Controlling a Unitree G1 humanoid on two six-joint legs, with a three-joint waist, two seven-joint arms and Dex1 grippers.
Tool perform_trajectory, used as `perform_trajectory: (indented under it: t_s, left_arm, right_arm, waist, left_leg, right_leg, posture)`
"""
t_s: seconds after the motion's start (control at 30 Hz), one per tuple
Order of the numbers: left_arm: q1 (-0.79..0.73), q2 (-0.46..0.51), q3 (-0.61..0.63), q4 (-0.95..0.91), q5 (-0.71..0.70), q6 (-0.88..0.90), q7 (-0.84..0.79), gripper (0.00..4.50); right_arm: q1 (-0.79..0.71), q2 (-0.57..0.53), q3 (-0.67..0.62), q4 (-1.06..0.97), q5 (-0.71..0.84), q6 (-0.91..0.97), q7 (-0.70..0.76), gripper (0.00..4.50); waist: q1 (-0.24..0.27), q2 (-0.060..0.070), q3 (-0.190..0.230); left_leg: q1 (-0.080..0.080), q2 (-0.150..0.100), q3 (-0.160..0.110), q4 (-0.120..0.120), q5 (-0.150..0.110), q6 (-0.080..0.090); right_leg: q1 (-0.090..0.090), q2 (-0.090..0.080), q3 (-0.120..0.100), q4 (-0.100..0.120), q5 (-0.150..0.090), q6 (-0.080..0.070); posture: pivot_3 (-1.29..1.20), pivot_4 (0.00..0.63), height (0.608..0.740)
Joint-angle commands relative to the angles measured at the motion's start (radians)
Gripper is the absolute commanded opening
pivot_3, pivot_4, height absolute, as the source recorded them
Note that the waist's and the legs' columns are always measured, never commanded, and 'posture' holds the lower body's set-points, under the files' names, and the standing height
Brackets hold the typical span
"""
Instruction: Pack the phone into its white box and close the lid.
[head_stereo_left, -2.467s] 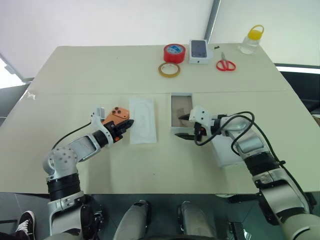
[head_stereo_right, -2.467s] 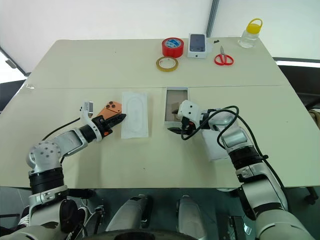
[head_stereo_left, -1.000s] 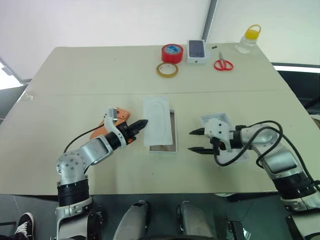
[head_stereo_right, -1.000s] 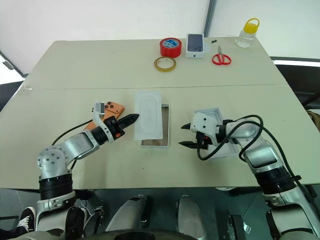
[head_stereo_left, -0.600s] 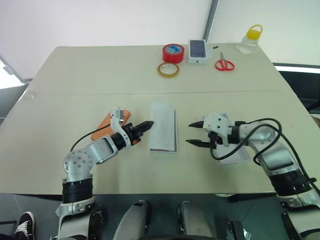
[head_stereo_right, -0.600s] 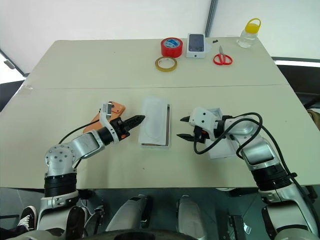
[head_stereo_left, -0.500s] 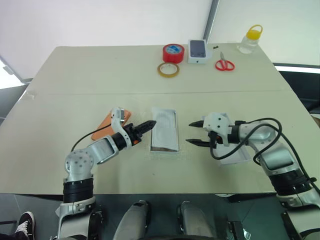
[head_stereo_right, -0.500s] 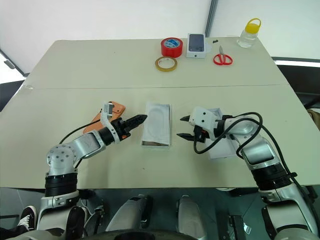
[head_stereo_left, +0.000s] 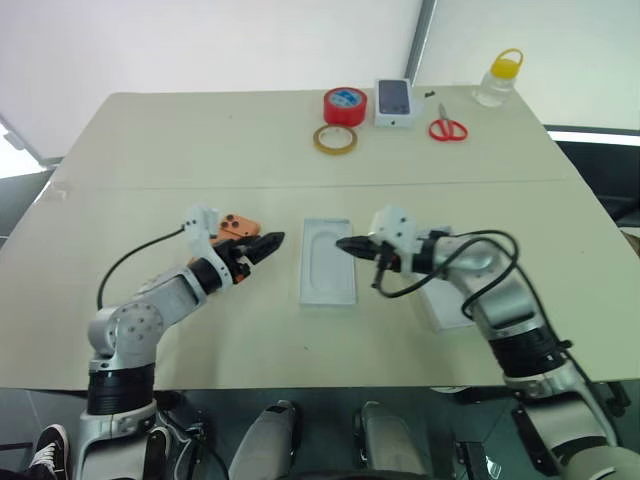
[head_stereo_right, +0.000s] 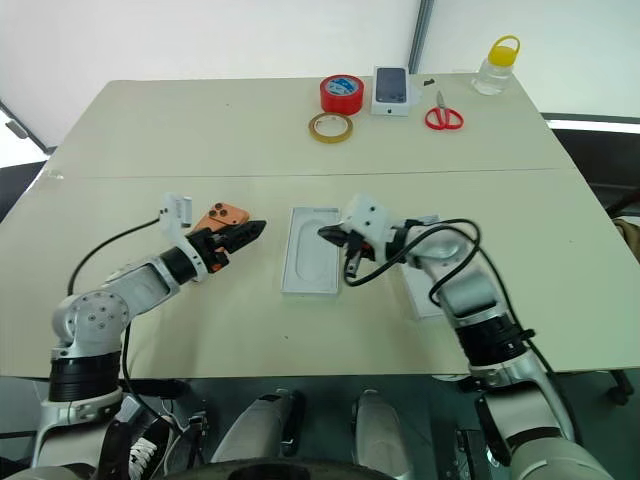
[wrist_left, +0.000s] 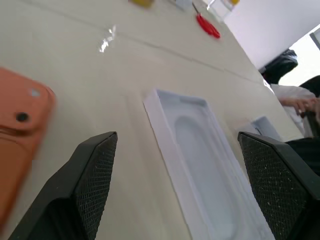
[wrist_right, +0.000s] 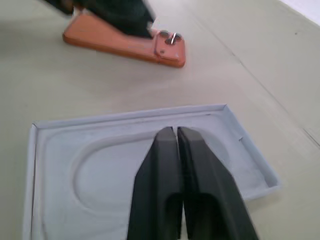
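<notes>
The white box (head_stereo_left: 328, 262) lies open side up at the table's middle, showing a moulded white inside (wrist_right: 125, 165). The orange phone (head_stereo_left: 238, 225) lies camera side up on the table to its left, also in the left wrist view (wrist_left: 20, 130). My left gripper (head_stereo_left: 262, 244) is beside the phone, pointing at the box, with its jaws wide open and nothing between them (wrist_left: 177, 135). My right gripper (head_stereo_left: 350, 245) is shut, holding nothing, its tips (wrist_right: 176, 131) over the box's far right part. I cannot tell whether they touch it.
A second white box piece (head_stereo_right: 422, 297) lies under my right forearm. Along the far edge stand a red tape roll (head_stereo_left: 346, 105), a yellowish tape ring (head_stereo_left: 335, 139), a small white box printed with a phone (head_stereo_left: 396, 102), red scissors (head_stereo_left: 448, 129) and a yellow-capped bottle (head_stereo_left: 498, 80).
My right gripper swung left to the white box and shut. My left gripper drew back left toward the phone and opened. The box now lies open side up.
</notes>
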Motion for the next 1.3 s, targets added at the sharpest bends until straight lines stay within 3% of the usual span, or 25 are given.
perform_trajectory:
  t_s: [0.03,0.37,0.63,0.77,1.0,1.1,1.3]
  left_arm:
    - [0.016,0.012,0.044,-0.026,0.01,-0.041,-0.031,4.06]
    - [0.0,0.08,0.135,0.078,0.047,-0.048,-0.045,4.06]
    - [-0.047,0.141,0.238,0.203,0.014,0.016,-0.056,4.06]
    - [-0.071,0.221,0.256,0.325,0.008,0.1,-0.109,4.06]
    - [-0.108,0.336,0.089,0.456,0.175,0.06,-0.303,4.06]
    - [-0.113,0.346,0.004,0.478,0.187,0.148,-0.384,4.06]
    - [-0.081,0.338,-0.04,0.424,0.175,0.231,-0.476,4.06]
  right_arm:
    - [-0.017,0.017,0.043,0.023,-0.081,-0.042,-0.054,0.02]
    - [-0.057,-0.02,0.198,0.108,-0.308,-0.129,-0.06,0.02]
    - [-0.134,0.095,0.069,0.096,-0.215,-0.014,-0.112,0.02]
    - [-0.201,0.19,0.016,0.081,-0.149,0.026,-0.152,0.02]
    - [-0.243,0.281,0.136,0.098,-0.251,0.067,-0.202,0.02]
    - [-0.262,0.314,0.159,0.109,-0.253,0.095,-0.193,0.02]
    - [-0.268,0.337,0.2,0.118,-0.247,0.153,-0.144,0.02]
  waist:
    - [0.001,0.0,0.0]
    - [-0.005,0.0,0.0]
    - [-0.007,-0.001,0.0]
    - [-0.011,0.0,0.0]
    - [-0.007,-0.001,0.0]
    - [-0.007,-0.001,0.0]
    - [-0.01,0.0,0.0]
  left_leg:
    - [0.0,0.0,0.0,0.0,0.0,0.0]
    - [0.0,0.0,0.0,0.0,0.0,0.0]
    - [0.0,0.0,-0.001,-0.001,0.0,0.0]
    - [0.0,0.0,-0.001,-0.002,0.0,0.0]
    - [0.0,0.0,-0.001,-0.005,0.001,-0.002]
    - [0.0,0.0,-0.001,-0.005,0.001,-0.002]
    - [0.0,0.0,-0.001,-0.006,0.001,-0.002]
  right_leg:
    - [0.0,0.0,0.0,0.0,0.0,0.0]
    - [-0.001,0.001,0.0,0.001,0.0,0.0]
    - [-0.001,0.001,0.0,0.001,0.0,0.0]
    - [-0.002,0.001,0.0,0.001,0.001,-0.001]
    - [-0.009,0.001,0.0,0.001,0.001,-0.001]
    - [-0.009,0.001,0.0,0.002,0.001,-0.002]
    - [-0.009,0.001,0.0,0.002,0.001,-0.002]
  posture:
    - [0.0,0.15,0.74]
    - [0.0,0.15,0.74]
    - [0.0,0.15,0.74]
    - [0.0,0.15,0.74]
    - [0.0,0.15,0.74]
    - [0.0,0.15,0.74]
    - [0.0,0.15,0.74]
